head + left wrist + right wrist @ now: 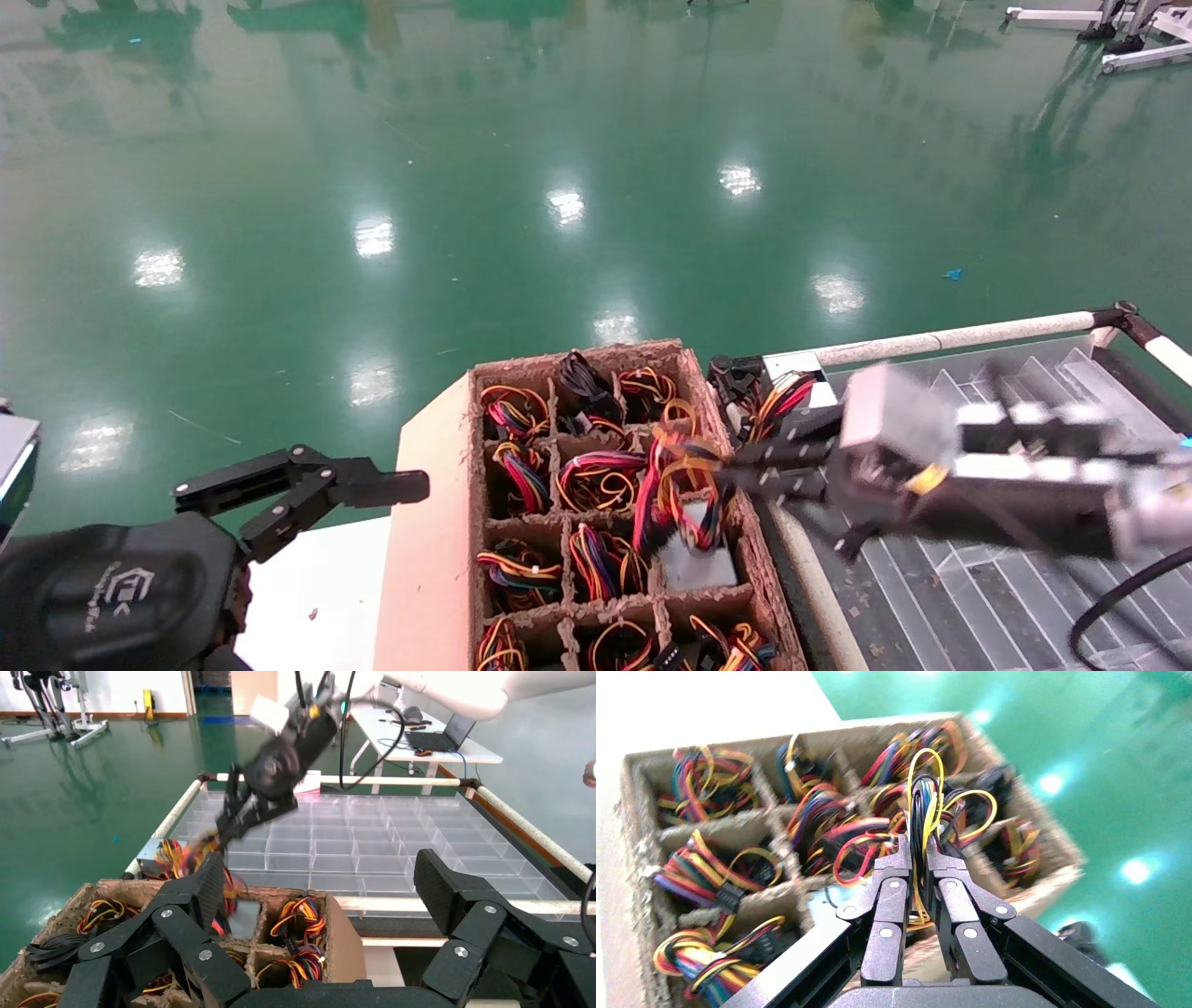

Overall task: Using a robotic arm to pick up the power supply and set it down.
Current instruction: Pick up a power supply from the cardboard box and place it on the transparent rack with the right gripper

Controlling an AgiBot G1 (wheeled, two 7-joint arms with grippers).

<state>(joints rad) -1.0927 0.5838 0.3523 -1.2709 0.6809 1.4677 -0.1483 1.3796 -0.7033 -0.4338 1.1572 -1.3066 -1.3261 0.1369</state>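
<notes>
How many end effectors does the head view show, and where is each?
2. The left end effector hovers open, left of the cardboard tray. The right end effector is over the tray, shut on the wires of the power supply.

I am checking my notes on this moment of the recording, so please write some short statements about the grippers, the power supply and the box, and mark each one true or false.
1. The right gripper has its jaws shut on the wire bundle of the power supply. True.
2. The left gripper holds a bundle of wires. False: it is open and holds nothing, off to the left of the cardboard box.
3. The power supply's grey metal body hangs above a cell of the cardboard box. True.
4. The clear divided tray is full of power supplies. False: its compartments look empty.
5. Other cells of the box hold coloured wire bundles. True.
</notes>
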